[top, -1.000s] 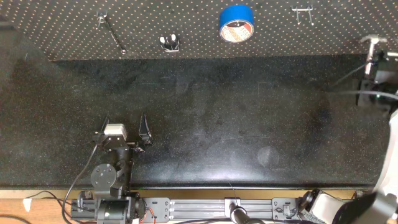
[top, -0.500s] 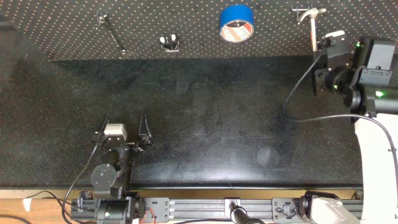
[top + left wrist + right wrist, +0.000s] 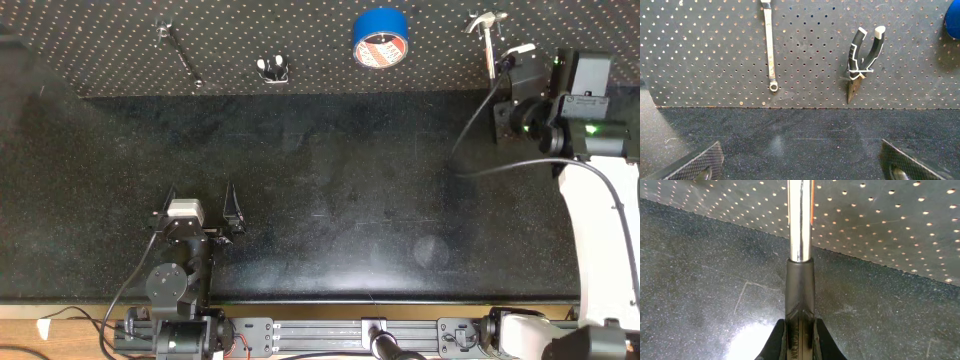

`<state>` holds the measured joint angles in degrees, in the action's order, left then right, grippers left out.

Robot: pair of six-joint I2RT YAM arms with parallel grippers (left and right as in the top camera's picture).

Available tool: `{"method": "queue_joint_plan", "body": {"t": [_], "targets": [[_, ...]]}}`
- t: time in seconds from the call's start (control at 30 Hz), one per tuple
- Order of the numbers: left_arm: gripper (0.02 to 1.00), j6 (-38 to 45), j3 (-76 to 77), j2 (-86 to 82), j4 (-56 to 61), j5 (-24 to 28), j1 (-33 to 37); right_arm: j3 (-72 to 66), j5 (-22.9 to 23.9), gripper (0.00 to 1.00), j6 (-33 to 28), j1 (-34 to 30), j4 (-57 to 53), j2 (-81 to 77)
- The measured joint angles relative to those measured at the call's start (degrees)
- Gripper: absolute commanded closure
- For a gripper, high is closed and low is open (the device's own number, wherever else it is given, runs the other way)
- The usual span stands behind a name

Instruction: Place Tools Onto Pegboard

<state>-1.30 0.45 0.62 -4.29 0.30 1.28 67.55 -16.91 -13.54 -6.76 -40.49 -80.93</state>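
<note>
From above, you see the pegboard [image 3: 300, 30] along the far edge of the table [image 3: 350, 180]. On the board hang a wrench [image 3: 180, 52] towards its left end, pliers [image 3: 272, 68] beside it, and a roll of tape [image 3: 380, 38] near its middle. The hammer [image 3: 488, 42] lies against the board's right part, head uppermost by a hook [image 3: 478, 16]; you cannot tell whether it rests there. Your right gripper [image 3: 510, 66] is at the board, on the hammer's handle. Your left gripper [image 3: 200, 205] sits well apart from the board, fingers spread.

Your left wrist camera faces the pegboard [image 3: 700, 60], with wrench [image 3: 770, 45] and pliers [image 3: 862, 60] hanging on it. The left gripper [image 3: 800, 150] is spread wide over the table [image 3: 800, 130].

In your right wrist camera, the right gripper [image 3: 800, 342] pinches the hammer [image 3: 800, 280] by its black grip. The shiny shaft runs up across the pegboard [image 3: 890, 230].
</note>
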Motion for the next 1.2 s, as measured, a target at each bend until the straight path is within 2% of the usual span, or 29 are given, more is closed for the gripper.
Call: {"method": "queue_joint_plan", "body": {"t": [0.03,0.07,0.1,0.43,0.53,0.6,0.67,0.77,0.9,1.07,1.1,1.2], "targets": [[0.023,0.0,0.0,0.0,0.0,0.0,0.0,0.0,-0.2,0.527,-0.1,0.0,0.1,-0.6],[0.023,0.0,0.0,0.0,0.0,0.0,0.0,0.0,-0.2,0.316,-0.1,0.0,0.0,-1.1],[0.023,0.0,0.0,0.0,0.0,0.0,0.0,0.0,-0.2,0.029,0.3,0.0,0.0,-2.0],[0.023,0.0,0.0,0.0,0.0,0.0,0.0,0.0,-0.7,0.014,1.9,0.0,-0.2,4.0],[0.023,0.0,0.0,0.0,0.0,0.0,0.0,0.0,8.1,0.014,-0.5,-0.3,-2.9,4.0],[0.023,0.0,0.0,0.0,0.0,0.0,0.0,-1.2,9.5,0.012,-0.8,-0.3,-3.2,7.4],[0.023,0.0,0.0,0.0,0.0,0.0,0.0,-8.0,6.5,0.012,-0.9,-0.3,6.7,16.6],[0.023,0.0,0.0,0.1,0.0,0.0,0.0,-23.3,-0.5,0.012,4.8,-0.3,28.8,29.1],[0.023,0.0,0.0,0.0,0.0,0.0,0.0,-47.8,-3.5,0.009,10.1,1.5,47.7,43.7],[0.023,0.0,0.0,0.0,0.0,0.0,0.0,-62.6,-4.2,0.009,11.5,2.0,51.1,64.2],[0.023,0.0,0.0,0.0,0.0,0.0,0.0,-64.3,-3.3,0.009,12.7,2.0,51.5,66.5],[0.023,0.0,0.0,0.0,0.0,0.0,0.0,-66.8,3.5,0.009,17.4,2.3,50.9,72.1]]}}
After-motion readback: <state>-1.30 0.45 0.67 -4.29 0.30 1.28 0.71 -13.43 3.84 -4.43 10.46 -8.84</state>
